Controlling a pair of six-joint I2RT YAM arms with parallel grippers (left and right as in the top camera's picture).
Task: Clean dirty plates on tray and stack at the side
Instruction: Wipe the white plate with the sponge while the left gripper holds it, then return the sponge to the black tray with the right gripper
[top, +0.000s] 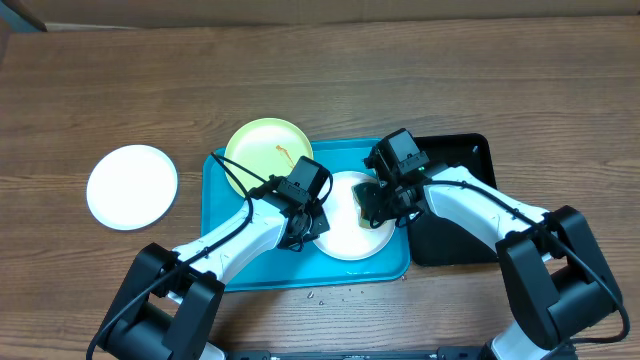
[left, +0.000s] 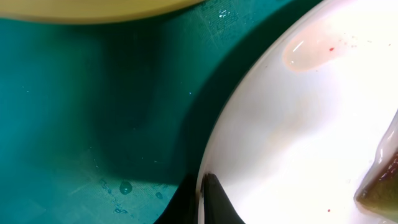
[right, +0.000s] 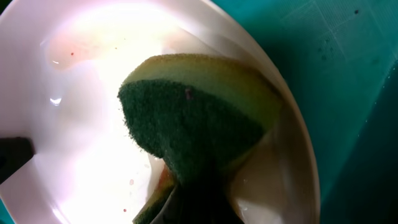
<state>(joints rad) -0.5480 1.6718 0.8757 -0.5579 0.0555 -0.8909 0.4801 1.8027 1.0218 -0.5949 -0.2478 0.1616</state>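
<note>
My left gripper (top: 303, 218) is clamped on the left rim of the white plate (top: 345, 240), which lies in the turquoise tray (top: 235, 262). One fingertip (left: 212, 198) sits just inside the lip. My right gripper (right: 198, 202) pinches a sponge (right: 199, 112) — green scouring face toward my wrist camera, yellow foam behind — set on the same plate, close to its right rim.

Beyond the sponge the plate carries a wet pinkish film (right: 68, 46). Left of my left fingers the tray floor is bare, with a few droplets (left: 125, 186). Ahead of them the yellow-green plate (top: 266, 150) overlaps the tray's far rim. A second white plate (top: 132, 186) lies on the table, well off to the left. Under my right arm a black tray (top: 455, 240) sits just beside the turquoise one.
</note>
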